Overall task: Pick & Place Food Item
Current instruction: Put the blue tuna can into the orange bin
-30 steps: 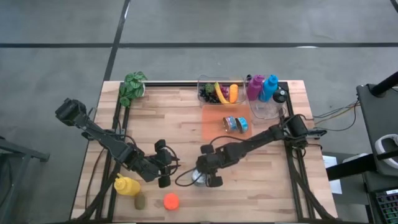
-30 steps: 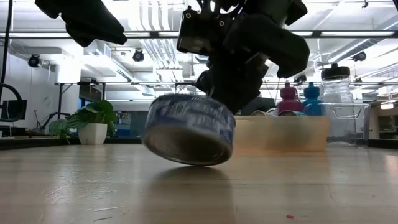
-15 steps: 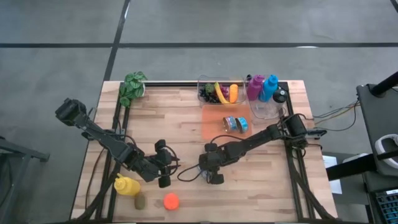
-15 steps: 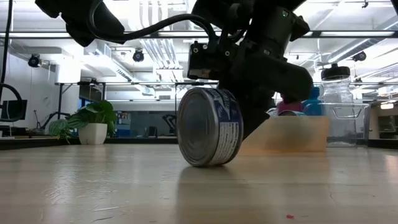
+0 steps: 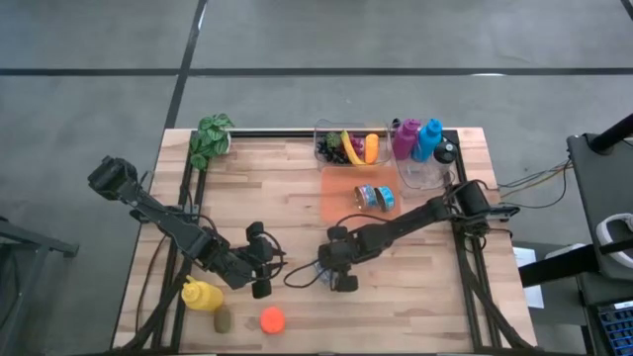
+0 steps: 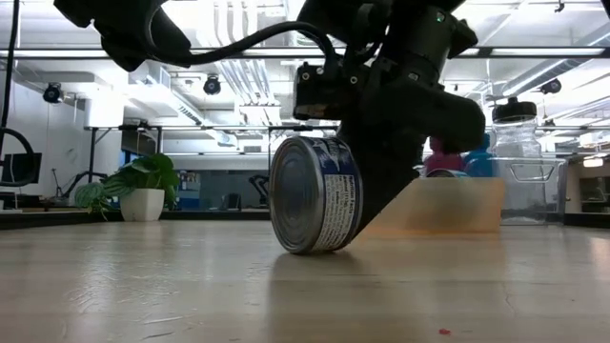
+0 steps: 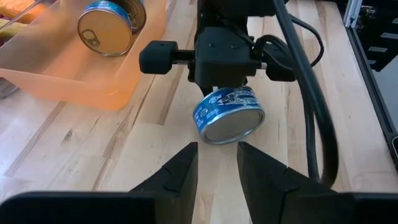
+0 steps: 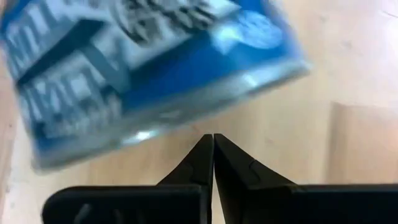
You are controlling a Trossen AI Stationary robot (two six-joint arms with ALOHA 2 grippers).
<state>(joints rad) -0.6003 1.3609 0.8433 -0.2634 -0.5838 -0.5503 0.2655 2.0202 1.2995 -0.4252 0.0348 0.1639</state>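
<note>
blue can [image 6: 313, 193] on edge on table [image 6: 143, 286], right hand [image 8: 213, 149] closed beside it

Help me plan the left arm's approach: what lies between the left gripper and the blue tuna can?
Nothing but bare wood. The left wrist view shows open tabletop between the left gripper and the can, which lies on its side.

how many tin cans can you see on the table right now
3: two cans lie in the orange tray; one can stands on its edge by the right gripper. None seem hidden.
</note>
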